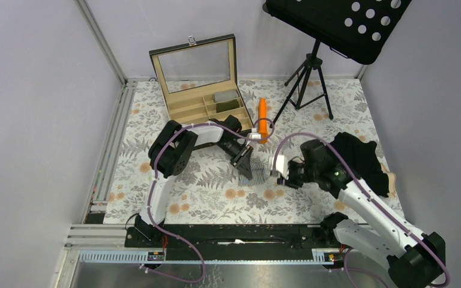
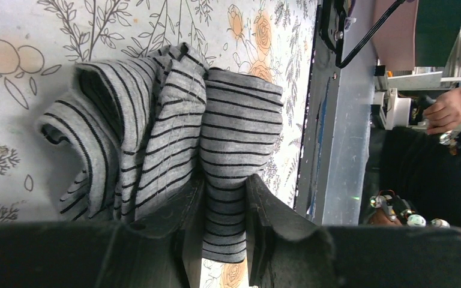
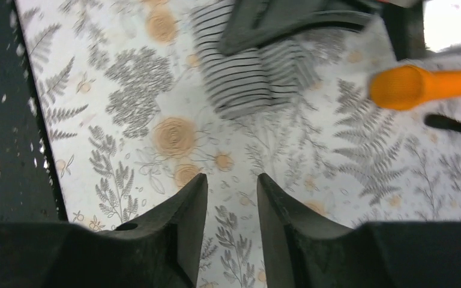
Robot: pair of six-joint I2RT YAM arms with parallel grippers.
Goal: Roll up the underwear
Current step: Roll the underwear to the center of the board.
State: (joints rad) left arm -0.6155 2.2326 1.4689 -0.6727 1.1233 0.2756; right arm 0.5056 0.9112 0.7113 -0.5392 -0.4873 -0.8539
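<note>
The light grey pinstriped underwear (image 2: 174,132) lies bunched and folded on the floral tablecloth, small in the top view (image 1: 257,176) and also shown in the right wrist view (image 3: 249,81). My left gripper (image 2: 224,186) is shut on one fold of it, its jaws pressed on both sides of the cloth; it shows in the top view (image 1: 244,163). My right gripper (image 3: 231,180) is open and empty, hovering over bare cloth just short of the garment, and appears in the top view (image 1: 283,177). A pile of black underwear (image 1: 360,157) lies at the right behind the right arm.
An open wooden box (image 1: 207,90) with compartments stands at the back. An orange carrot-shaped stick (image 1: 263,119) lies beside it, also in the right wrist view (image 3: 423,86). A tripod music stand (image 1: 309,72) stands at the back right. The table's front edge (image 2: 324,120) is near the garment.
</note>
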